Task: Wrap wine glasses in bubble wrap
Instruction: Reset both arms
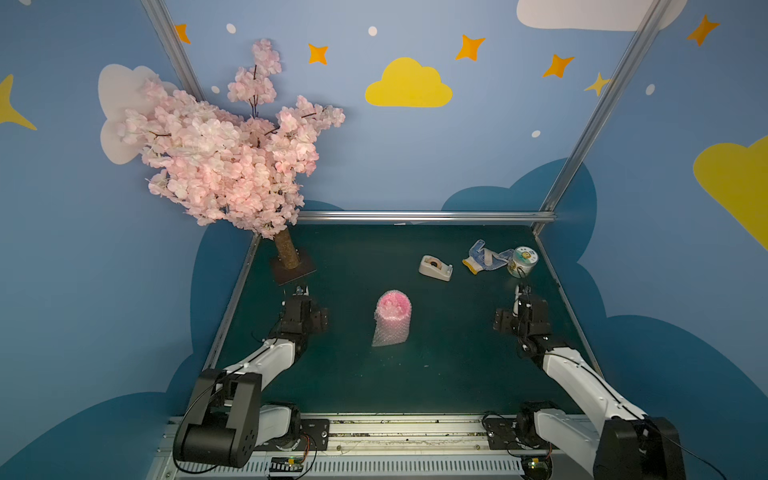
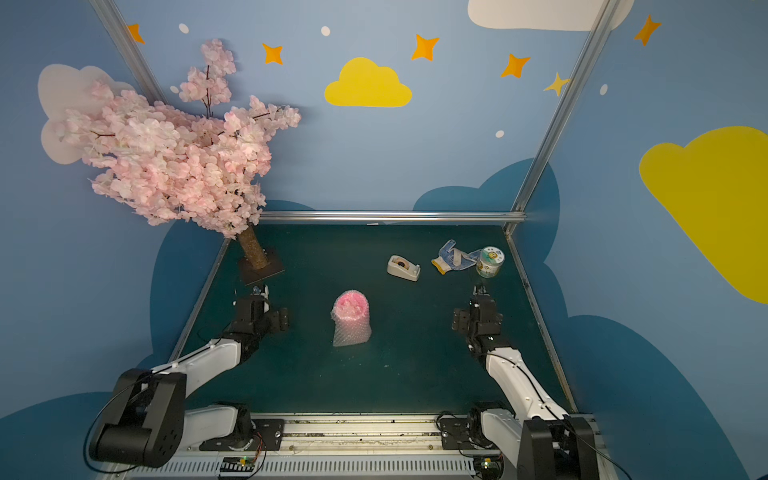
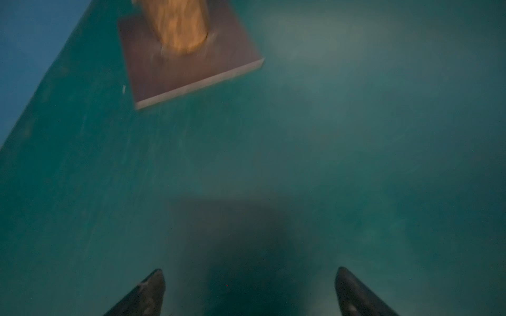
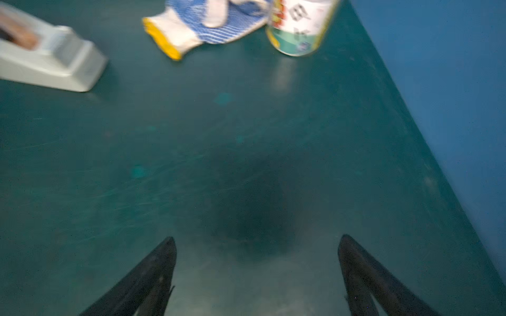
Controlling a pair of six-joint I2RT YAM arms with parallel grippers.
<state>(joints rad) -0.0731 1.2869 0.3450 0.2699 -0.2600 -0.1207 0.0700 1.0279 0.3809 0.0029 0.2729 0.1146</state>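
the left fingers [image 3: 153, 287] are spread wide with nothing between them, only bare desk [image 3: 356, 164] below and the tree's wooden base [image 3: 191, 63] ahead. the right fingers [image 4: 161, 262] are likewise spread and empty, pointing toward the tape dispenser [image 4: 49, 63], glove [image 4: 197, 30] and tub [image 4: 298, 27] at the far right of the desk.

in both top views each arm sits out at its own side, well apart from the bundle in the middle of the desk. there the glass [image 1: 393, 306] shows as a pink round end inside the bubble wrap [image 1: 388, 334], which goes all the way around it and flares out toward the near edge.

the wrapping itself looks done, so this reads as the release at the end of the roll. if anything is left, it is making the loose edge stay shut. that would mean reaching for the tape dispenser without bumping the bundle, which is light and would roll or tip easily.

the stem and foot are hidden under the wrap, so i cannot tell whether the glass stands or leans. the seam cannot be made out. both wrist views are blurred and neither shows the bundle.
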